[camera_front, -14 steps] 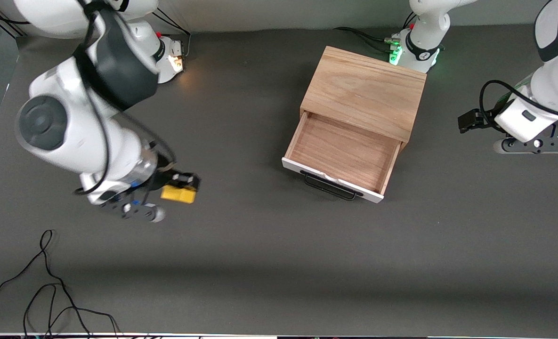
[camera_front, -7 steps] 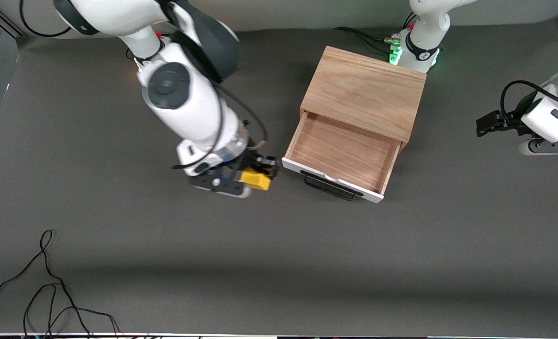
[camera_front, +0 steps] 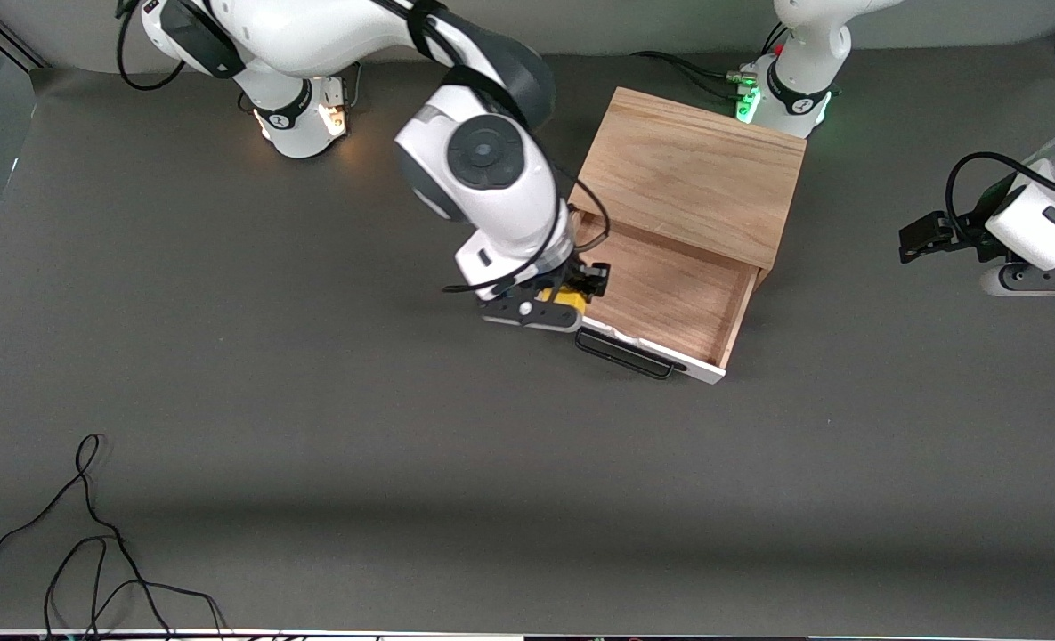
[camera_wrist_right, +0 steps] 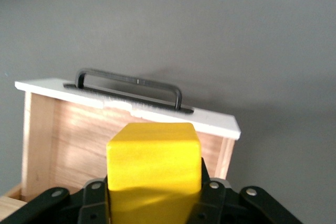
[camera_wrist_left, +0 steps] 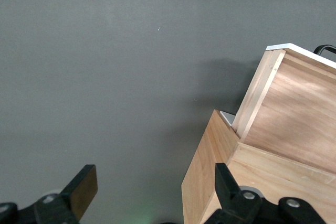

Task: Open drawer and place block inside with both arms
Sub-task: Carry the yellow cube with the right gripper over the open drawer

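The drawer (camera_front: 647, 294) stands pulled open as the right gripper (camera_front: 572, 298), clamping the yellow block (camera_wrist_right: 154, 169), hangs over its nine-o'clock corner, release judged next; the left gripper (camera_wrist_left: 152, 195) waits spread wide at three o'clock.

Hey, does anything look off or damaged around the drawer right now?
One thing: the drawer front's white top edge looks chipped above the handle. Otherwise the right gripper holds the block over the open drawer.
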You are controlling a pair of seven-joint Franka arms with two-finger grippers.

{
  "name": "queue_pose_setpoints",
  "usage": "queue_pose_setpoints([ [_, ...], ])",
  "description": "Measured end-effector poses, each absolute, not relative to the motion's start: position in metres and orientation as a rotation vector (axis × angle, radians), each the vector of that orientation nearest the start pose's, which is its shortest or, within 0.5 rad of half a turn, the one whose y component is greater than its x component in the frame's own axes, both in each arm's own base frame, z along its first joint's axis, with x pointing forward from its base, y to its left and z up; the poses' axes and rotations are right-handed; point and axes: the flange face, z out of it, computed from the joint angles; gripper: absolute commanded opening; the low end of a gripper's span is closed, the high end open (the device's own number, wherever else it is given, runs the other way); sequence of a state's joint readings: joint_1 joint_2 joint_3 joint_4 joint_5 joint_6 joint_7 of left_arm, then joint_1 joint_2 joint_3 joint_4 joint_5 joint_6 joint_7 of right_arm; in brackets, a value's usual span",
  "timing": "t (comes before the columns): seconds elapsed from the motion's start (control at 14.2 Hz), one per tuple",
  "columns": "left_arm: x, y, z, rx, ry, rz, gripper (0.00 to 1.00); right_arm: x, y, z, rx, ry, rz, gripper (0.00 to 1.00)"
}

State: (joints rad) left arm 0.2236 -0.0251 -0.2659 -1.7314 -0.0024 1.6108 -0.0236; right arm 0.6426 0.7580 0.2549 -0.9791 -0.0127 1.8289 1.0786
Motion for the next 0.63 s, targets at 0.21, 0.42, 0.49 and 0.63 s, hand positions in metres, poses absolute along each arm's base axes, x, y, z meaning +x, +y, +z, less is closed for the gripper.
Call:
queue_pose_setpoints([
  [0.21,0.545,-0.024,0.571,-3.14,0.038,0.13,1.0,0.506,0.59,0.392,-2.959,0.417,0.058,0.27],
  [0.42,0.547,-0.026,0.575,-3.141,0.044,0.117,1.0,0.495,0.61,0.35,-2.959,0.455,0.066,0.27],
  [0.49,0.548,-0.027,0.575,-3.141,0.047,0.116,1.0,0.494,0.611,0.343,-2.96,0.478,0.064,0.27],
  [0.63,0.551,-0.033,0.573,-3.139,0.065,0.121,1.0,0.495,0.612,0.334,-2.961,0.523,0.067,0.27],
])
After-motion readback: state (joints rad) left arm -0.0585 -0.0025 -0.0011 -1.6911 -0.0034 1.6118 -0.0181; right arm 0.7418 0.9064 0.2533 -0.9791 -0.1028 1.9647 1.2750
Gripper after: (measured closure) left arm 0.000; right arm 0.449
